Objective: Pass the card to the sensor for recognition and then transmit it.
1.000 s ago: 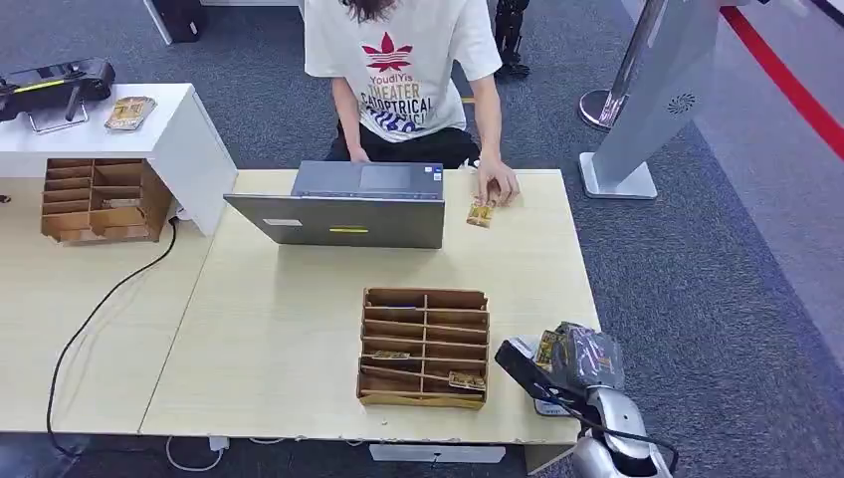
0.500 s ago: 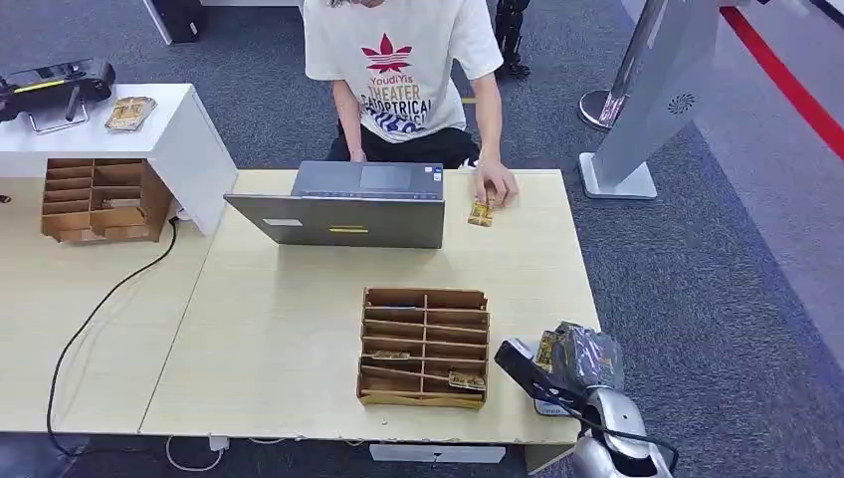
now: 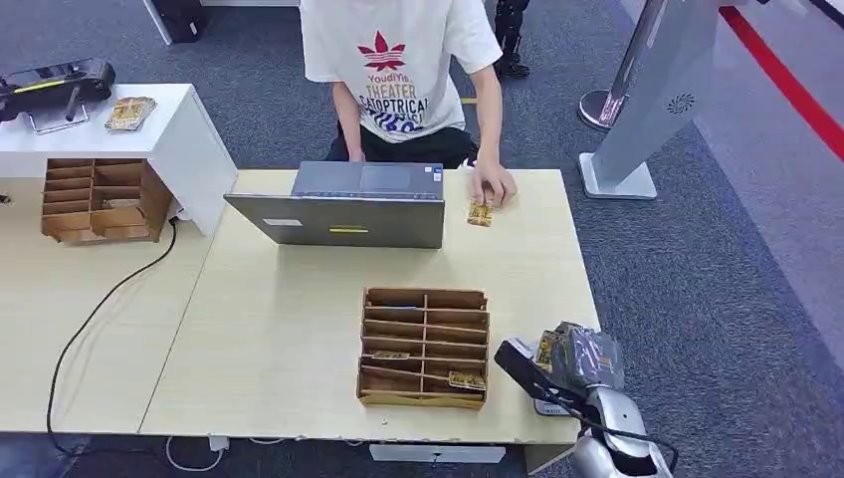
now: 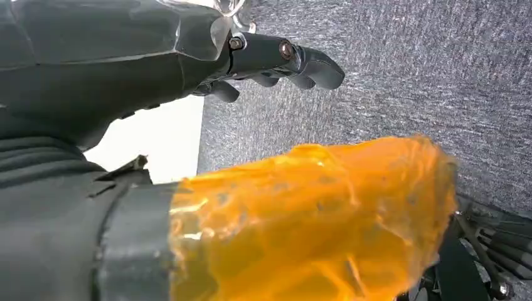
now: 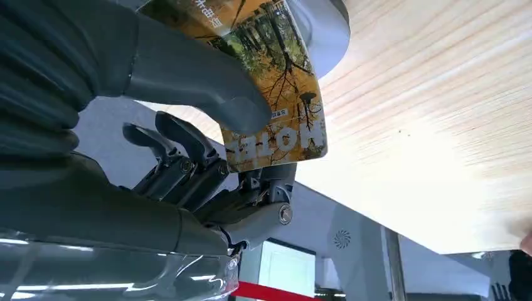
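Wide light-wood tabletop [image 3: 289, 329] in the head view, a person [image 3: 403, 70] seated at its far edge behind a grey laptop [image 3: 338, 204], one of their hands resting by a second card [image 3: 480, 213] that lies flat on the wood. Nearer the robot sits the brown slotted card rack [image 3: 424, 347], with a couple of cards tucked in its lower compartments.

Now to the action, down at the near right corner. The right hand [image 3: 582, 357] is clamped on the card [image 5: 276, 81]: the wrist view shows the thick thumb [image 5: 207, 91] pressing its printed face, autumn trees and lettering, against the dark fingers behind. The card sits just above a rounded grey device that I take to be the sensor [image 5: 320, 22], with the arm's own black sloped wrist camera right beside the hand in the head view. Whether card and sensor actually touch, I cannot tell.

The left hand [image 4: 263, 59] hangs over grey carpet, fingers open, nearly straight, and nothing visible in them, though an orange wrapped part blocks much of that view.

So my read: pick-up done, card presented at the sensor, recognition under way or about to be. Left to do is the hand-over, most likely across the tabletop toward the person.
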`<action>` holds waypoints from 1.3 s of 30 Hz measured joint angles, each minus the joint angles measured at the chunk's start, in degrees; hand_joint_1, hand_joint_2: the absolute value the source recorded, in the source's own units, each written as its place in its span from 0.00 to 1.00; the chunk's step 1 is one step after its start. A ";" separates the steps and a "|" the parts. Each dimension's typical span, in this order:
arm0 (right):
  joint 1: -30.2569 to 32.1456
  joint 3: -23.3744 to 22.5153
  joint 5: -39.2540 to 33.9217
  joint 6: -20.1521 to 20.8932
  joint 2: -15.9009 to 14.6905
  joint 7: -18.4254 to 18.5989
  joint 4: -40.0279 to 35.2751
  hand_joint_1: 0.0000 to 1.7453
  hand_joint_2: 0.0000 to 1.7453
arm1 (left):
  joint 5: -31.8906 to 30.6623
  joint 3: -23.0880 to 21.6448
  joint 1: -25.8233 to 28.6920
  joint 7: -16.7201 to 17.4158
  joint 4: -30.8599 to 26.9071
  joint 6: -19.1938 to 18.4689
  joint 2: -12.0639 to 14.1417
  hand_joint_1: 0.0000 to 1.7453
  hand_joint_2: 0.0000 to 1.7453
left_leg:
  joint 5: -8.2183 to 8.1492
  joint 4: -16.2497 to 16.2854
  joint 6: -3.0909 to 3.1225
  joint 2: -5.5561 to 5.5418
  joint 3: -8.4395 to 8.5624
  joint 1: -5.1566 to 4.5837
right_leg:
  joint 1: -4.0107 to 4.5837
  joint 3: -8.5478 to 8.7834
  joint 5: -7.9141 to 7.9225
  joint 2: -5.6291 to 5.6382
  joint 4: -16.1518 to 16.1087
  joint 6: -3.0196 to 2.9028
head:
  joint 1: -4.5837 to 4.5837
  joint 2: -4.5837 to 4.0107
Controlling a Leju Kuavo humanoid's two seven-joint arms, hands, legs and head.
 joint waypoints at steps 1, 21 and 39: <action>-0.03 0.00 0.00 0.00 0.00 0.00 0.07 1.00 1.00 | -0.02 0.00 0.00 0.00 0.00 0.00 0.00 0.00 0.00 | 0.00 0.00 0.00 0.00 0.00 0.00 | 0.00 0.00 0.00 0.00 0.00 0.00 | 0.00 0.00; -0.32 0.00 0.00 0.33 0.00 -0.02 0.50 1.00 1.00 | -0.28 0.00 0.00 0.00 0.00 -0.02 0.00 0.00 0.00 | 0.00 0.00 0.00 0.00 0.11 0.00 | 0.00 0.13 0.01 0.00 -0.01 0.01 | 0.00 0.00; -0.35 0.00 -0.04 0.20 0.00 -0.65 0.50 1.00 1.00 | -0.26 0.00 0.00 0.00 0.00 -0.02 0.00 0.00 0.00 | 0.00 0.00 0.00 0.00 0.13 0.00 | 0.00 0.15 0.01 0.00 -0.01 0.01 | 0.00 0.00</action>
